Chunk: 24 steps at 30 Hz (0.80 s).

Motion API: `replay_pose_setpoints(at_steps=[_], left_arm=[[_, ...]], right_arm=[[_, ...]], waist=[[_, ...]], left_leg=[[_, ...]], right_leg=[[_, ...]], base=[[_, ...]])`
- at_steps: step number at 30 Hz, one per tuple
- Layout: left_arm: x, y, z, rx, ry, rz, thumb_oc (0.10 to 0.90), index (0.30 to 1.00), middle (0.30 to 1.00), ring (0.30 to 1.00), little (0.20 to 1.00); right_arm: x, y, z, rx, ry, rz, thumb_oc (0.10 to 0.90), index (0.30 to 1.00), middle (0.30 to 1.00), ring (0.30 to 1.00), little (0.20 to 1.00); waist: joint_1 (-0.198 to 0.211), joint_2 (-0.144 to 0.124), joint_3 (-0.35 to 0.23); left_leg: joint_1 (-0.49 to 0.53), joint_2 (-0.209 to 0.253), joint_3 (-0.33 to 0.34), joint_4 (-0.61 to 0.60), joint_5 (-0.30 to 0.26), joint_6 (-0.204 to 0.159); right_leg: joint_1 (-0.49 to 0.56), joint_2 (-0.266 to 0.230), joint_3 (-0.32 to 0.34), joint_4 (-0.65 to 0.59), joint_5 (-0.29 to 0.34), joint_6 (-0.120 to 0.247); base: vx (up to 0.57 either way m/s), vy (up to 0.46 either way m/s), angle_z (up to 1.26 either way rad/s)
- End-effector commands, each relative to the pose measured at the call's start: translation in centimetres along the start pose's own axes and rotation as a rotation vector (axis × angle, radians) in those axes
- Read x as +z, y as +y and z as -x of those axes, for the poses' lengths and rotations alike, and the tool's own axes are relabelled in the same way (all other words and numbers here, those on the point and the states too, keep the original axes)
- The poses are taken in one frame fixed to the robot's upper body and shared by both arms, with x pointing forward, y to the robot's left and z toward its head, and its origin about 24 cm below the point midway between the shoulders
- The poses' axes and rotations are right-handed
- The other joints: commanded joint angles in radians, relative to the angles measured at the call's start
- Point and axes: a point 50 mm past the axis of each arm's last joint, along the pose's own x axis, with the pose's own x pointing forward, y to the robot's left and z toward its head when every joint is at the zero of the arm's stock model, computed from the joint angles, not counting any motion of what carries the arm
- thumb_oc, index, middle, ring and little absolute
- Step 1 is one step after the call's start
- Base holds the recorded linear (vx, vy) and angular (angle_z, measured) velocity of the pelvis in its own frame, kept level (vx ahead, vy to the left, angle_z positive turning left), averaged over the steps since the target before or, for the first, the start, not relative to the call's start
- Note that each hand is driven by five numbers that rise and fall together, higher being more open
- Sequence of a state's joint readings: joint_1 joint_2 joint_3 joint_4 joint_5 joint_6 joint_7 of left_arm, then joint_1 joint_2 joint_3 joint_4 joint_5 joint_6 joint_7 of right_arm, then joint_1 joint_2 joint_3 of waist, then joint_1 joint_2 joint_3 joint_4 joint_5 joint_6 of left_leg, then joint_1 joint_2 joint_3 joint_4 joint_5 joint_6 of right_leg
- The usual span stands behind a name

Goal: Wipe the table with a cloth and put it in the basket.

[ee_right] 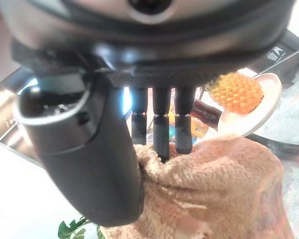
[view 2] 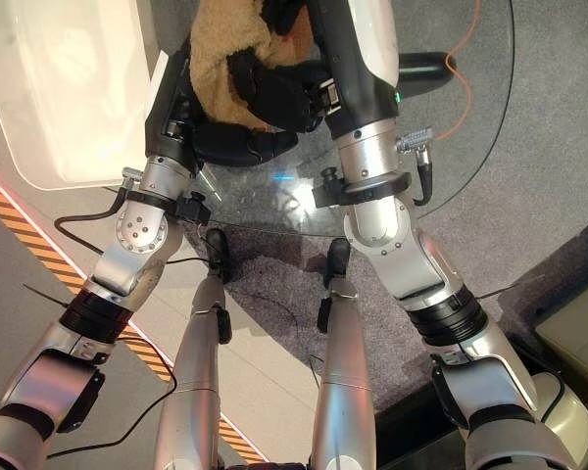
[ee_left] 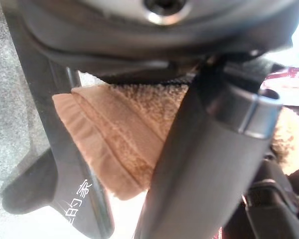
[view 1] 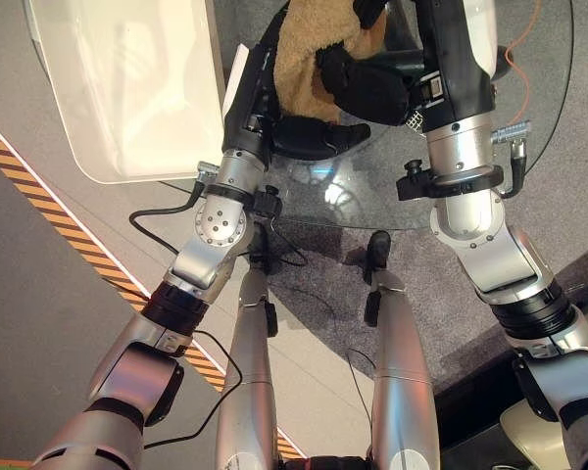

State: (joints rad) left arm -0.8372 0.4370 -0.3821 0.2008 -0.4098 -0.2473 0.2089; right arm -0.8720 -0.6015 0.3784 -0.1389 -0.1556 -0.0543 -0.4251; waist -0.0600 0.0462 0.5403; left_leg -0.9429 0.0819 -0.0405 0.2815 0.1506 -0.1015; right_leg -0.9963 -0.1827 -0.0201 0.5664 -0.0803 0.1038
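Left eye view puts my tan terry cloth (view 1: 309, 59) top centre above the round glass table (view 1: 392, 201), both hands, left hand (view 1: 265, 117) and right hand (view 1: 367, 83), pinching it; uneven pulls could drag it out of one hand.

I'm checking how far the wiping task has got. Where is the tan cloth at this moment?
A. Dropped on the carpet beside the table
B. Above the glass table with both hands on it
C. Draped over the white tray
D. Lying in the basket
B: the tan cloth is held bunched above the glass table, with the left hand at its near edge and the right hand curled into it.
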Motion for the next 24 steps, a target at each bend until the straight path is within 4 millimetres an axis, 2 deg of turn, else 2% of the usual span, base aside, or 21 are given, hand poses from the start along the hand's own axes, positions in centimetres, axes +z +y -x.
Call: replay_pose_setpoints(at_steps=[1, 19, 20, 21, 23, 24], left_arm=[[4.12, -1.18, -2.55, -0.025, -0.219, 0.02, 0.8, 0.9, 0.9, 0.9, 0.9], [3.87, -0.39, -3.16, 0.024, -0.219, -0.003, 0.8, 0.9, 0.9, 0.9, 0.9], [3.94, -0.39, -3.15, 0.021, -0.223, 0.003, 0.583, 0.714, 0.714, 0.714, 0.683], [4.0, -0.44, -3.16, 0.017, -0.226, 0.005, 0.583, 0.714, 0.714, 0.714, 0.683], [4.03, -0.56, -3.15, 0.011, -0.231, 0.014, 0.185, 0.373, 0.373, 0.373, 0.285], [4.0, -0.57, -3.11, 0.007, -0.232, 0.022, 0.1, 0.3, 0.3, 0.3, 0.2]], right_arm=[[8.72, -2.91, -3.67, -0.197, -0.447, -0.161, 0.1, 0.3, 0.3, 0.3, 0.2], [9.23, -2.84, -4.17, -0.19, -0.456, -0.202, 0.1, 0.3, 0.3, 0.3, 0.2], [9.23, -2.81, -4.15, -0.189, -0.455, -0.203, 0.1, 0.3, 0.3, 0.3, 0.2], [9.23, -2.77, -4.16, -0.188, -0.453, -0.205, 0.1, 0.3, 0.3, 0.3, 0.2], [9.25, -2.7, -4.17, -0.187, -0.454, -0.214, 0.1, 0.3, 0.3, 0.3, 0.2], [9.23, -2.71, -4.16, -0.183, -0.453, -0.22, 0.1, 0.3, 0.3, 0.3, 0.2]], waist=[[0.006, -0.034, -0.02], [0.005, -0.038, -0.02], [0.006, -0.038, -0.02], [0.006, -0.038, -0.02], [0.006, -0.038, -0.02], [0.006, -0.038, -0.02]], left_leg=[[0.063, -0.092, 0.068, 0.021, -0.098, 0.091], [0.057, -0.088, 0.065, 0.027, -0.1, 0.087], [0.057, -0.087, 0.065, 0.028, -0.1, 0.086], [0.058, -0.087, 0.065, 0.027, -0.1, 0.086], [0.056, -0.087, 0.065, 0.028, -0.101, 0.086], [0.056, -0.087, 0.065, 0.029, -0.101, 0.086]], right_leg=[[0.084, 0.159, -0.025, -0.162, 0.077, -0.039], [0.081, 0.16, -0.023, -0.16, 0.074, -0.041], [0.081, 0.16, -0.023, -0.159, 0.074, -0.041], [0.082, 0.16, -0.023, -0.159, 0.073, -0.041], [0.081, 0.16, -0.024, -0.159, 0.073, -0.042], [0.081, 0.16, -0.023, -0.159, 0.073, -0.042]], base=[[0.0, 0.0, 0.0], [0.0, 0.0, 0.0], [0.0, 0.0, 0.0], [0.0, 0.0, 0.0], [0.0, 0.0, 0.0], [0.0, 0.0, 0.0]])
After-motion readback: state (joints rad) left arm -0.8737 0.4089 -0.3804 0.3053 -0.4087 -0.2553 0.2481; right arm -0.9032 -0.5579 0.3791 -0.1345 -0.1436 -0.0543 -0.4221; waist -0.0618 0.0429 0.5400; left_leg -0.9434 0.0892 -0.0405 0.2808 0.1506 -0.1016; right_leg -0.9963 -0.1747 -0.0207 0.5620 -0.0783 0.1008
